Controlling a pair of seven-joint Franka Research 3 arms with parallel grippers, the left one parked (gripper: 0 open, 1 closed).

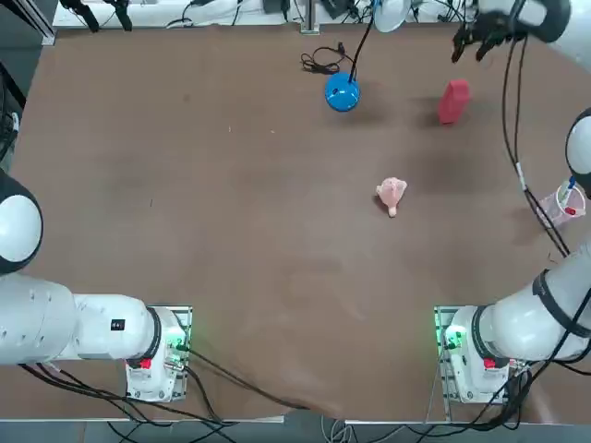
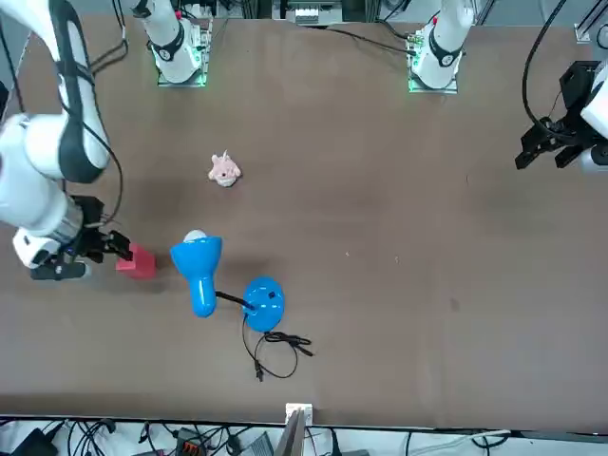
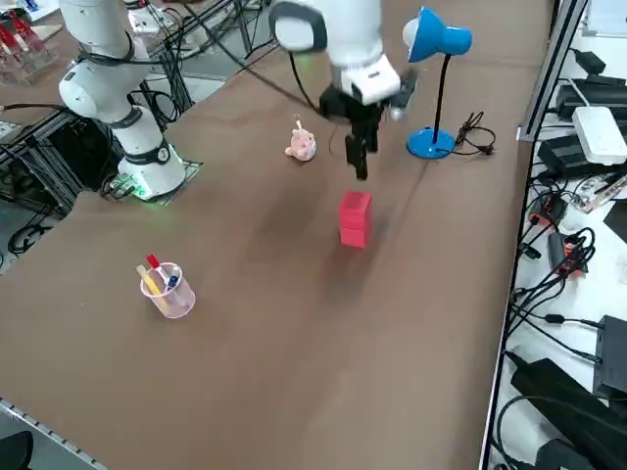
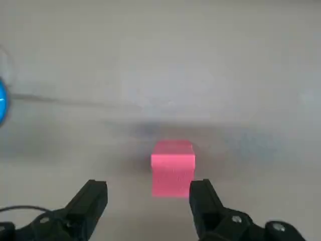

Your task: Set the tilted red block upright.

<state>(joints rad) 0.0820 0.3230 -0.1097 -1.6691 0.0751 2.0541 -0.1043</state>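
- Red and matte, the red block (image 1: 453,101) stood on the brown table (image 1: 231,231) toward the far right of the overhead view, at roughly 1 o'clock from the table's middle; in the right side view (image 3: 355,217) it looked nearly upright, taller than wide, with any remaining lean too slight to judge.
- Plain flat faces and sharp edges suggested a stiff, light solid, likely foam or painted wood, which would not give under a pinch; the matte skin looked grippy rather than slick, and nothing about it seemed fragile.
- Being tall on a small base, it would probably topple from a sideways nudge, so I judged the safest hold to be across two opposite upright faces, in the upper half, squeezed squarely.
- Open wide and holding nothing, the right gripper (image 4: 148,196) hung above and just beyond the block, its two dark fingers (image 4: 90,201) apart with the block's top (image 4: 172,165) showing between them, nearer one finger than the other.
- From overhead the same gripper (image 1: 480,39) sat at about 1 o'clock from the block, near but clear of it; from the side (image 3: 359,157) it was raised over the table, not touching anything.
- Blue, the desk lamp (image 1: 343,92) had its round base at the block's 9 o'clock, well apart.
- Pale pink, a small lumpy toy (image 1: 391,194) lay at about 7 o'clock from the block, also well apart.
- Clear plastic, a cup of pens (image 3: 168,287) stood near the right edge, away from any likely path.
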